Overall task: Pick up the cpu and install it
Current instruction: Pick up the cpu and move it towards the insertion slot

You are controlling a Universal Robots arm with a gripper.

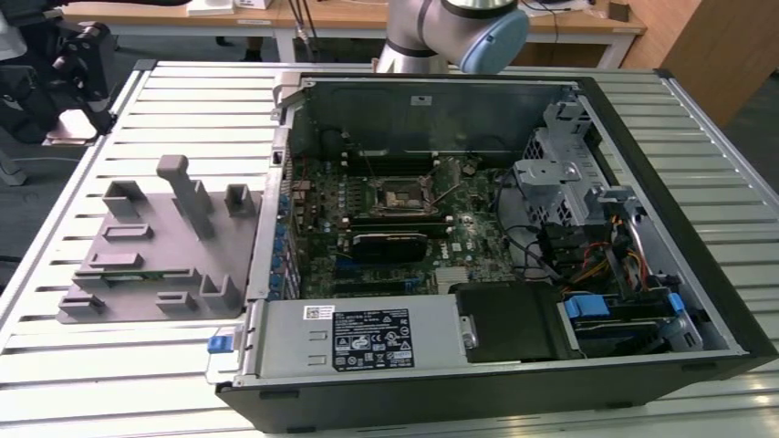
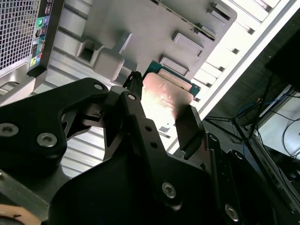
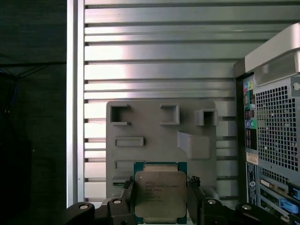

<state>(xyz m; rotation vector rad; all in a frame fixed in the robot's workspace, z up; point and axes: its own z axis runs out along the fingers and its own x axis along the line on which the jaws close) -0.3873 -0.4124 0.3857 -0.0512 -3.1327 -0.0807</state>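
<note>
The cpu [image 3: 160, 194] is a flat square chip with a silver-grey metal top and a green edge. My gripper [image 3: 160, 188] is shut on it, one black finger [image 3: 126, 199] on each of two opposite sides. In the second wrist view the cpu [image 2: 165, 96] shows its shiny top between the fingers [image 2: 188, 123] of the gripper [image 2: 161, 104]. It hangs well above the grey parts holder [image 3: 159, 136] on the slatted table. The black socket frame [image 1: 399, 196] lies open on the motherboard inside the computer case. The arm [image 1: 451, 27] rises at the far side of the case.
The open computer case [image 1: 487, 237] lies on its side with a drive cage, cables and a power supply [image 1: 353, 338] inside. Its rear panel [image 3: 276, 140] stands beside the grey holder [image 1: 159, 246]. The slatted table [image 1: 122, 374] ends at a dark drop.
</note>
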